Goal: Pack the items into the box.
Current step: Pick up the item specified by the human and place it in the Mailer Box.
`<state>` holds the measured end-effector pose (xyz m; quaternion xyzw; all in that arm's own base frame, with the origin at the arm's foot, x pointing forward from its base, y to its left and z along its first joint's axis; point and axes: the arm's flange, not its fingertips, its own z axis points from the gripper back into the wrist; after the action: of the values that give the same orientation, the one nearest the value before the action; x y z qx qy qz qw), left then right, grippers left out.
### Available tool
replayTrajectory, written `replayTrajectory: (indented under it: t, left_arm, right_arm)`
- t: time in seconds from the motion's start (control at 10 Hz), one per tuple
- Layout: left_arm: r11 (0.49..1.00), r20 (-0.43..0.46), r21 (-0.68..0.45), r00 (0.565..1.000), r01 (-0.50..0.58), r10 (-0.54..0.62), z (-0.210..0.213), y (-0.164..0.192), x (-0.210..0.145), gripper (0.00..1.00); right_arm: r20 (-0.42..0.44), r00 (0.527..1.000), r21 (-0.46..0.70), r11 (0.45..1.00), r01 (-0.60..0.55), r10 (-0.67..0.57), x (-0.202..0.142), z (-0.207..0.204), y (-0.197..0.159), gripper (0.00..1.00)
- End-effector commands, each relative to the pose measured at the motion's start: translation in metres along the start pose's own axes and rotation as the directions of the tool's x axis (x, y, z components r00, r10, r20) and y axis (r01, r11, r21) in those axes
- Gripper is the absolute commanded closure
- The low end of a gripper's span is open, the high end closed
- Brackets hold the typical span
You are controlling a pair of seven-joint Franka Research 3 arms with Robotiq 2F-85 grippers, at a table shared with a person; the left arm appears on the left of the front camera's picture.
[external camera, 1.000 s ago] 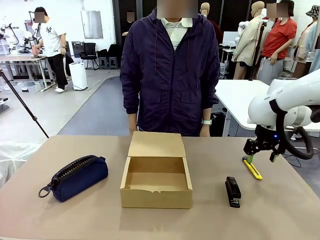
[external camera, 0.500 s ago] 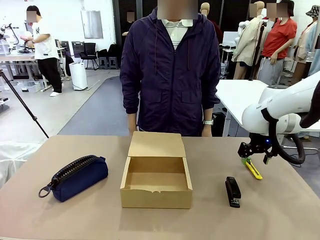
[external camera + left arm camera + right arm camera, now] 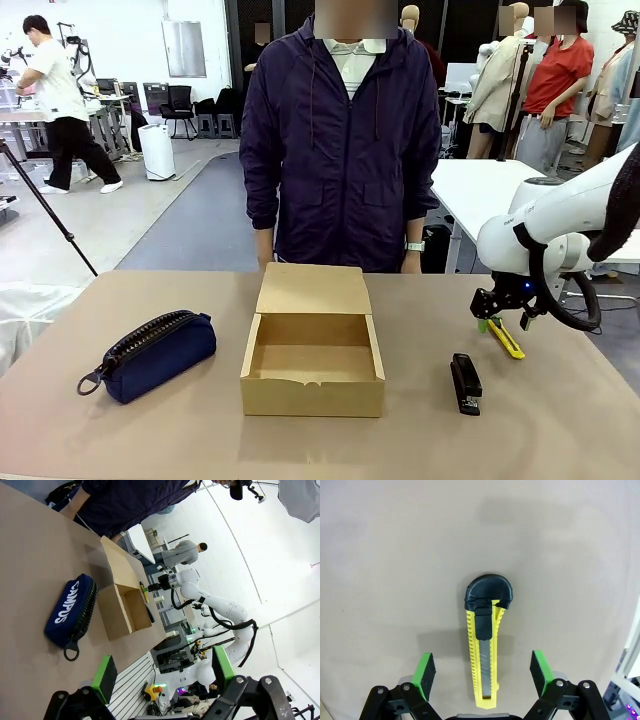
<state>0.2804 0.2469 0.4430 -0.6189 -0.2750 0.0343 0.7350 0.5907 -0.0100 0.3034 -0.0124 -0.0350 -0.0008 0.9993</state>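
The box point(image 3: 312, 392) is tan cardboard, open at mid-table with its flap lid lying back toward the person. A black stapler point(image 3: 465, 383) lies to its right. Farther right lies the slim yellow tool point(image 3: 508, 341). My right gripper point(image 3: 502, 318) hangs just above it, open. In the right wrist view the yellow tool point(image 3: 484, 650), with a black cap and slider, lies lengthwise between the green pads point(image 3: 425, 669) without touching them. My left gripper point(image 3: 162, 675) is open and holds nothing, looking across at the box point(image 3: 122, 605), the stapler point(image 3: 150, 614) and the yellow tool point(image 3: 144, 592).
A navy zipped pouch point(image 3: 150, 353) with a ring pull lies left of the box. The person point(image 3: 340, 140) stands at the far edge, hands down behind the table. Bare tabletop point(image 3: 560, 420) surrounds the stapler and lies in front of the box.
My right arm has moved left and come down closer over the yellow tool. The box, pouch and stapler have stayed put.
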Motion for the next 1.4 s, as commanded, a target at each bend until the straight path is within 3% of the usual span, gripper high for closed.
replayTrajectory:
  t: [0.0,0.1,1.1,1.3]
  left_arm:
    - [1.000,-0.003,-0.011,1.000,0.005,-0.005,0.001,-0.002,-0.001,0.00]
    - [1.000,-0.003,-0.011,1.000,0.005,-0.005,0.001,-0.002,-0.001,0.00]
    - [1.000,-0.003,-0.011,1.000,0.005,-0.005,0.001,-0.002,-0.001,0.00]
    - [1.000,-0.003,-0.011,1.000,0.005,-0.005,0.001,-0.002,-0.001,0.00]
  right_arm:
    - [-0.004,1.000,-0.057,0.998,0.013,-0.013,0.007,-0.003,0.003,0.45]
    - [-0.007,1.000,-0.052,0.999,0.009,-0.010,0.007,-0.004,0.003,1.00]
    - [-0.028,0.999,-0.041,0.999,-0.017,0.016,0.004,-0.001,0.002,1.00]
    - [-0.020,1.000,-0.049,0.999,-0.023,0.022,-0.004,0.020,0.000,1.00]
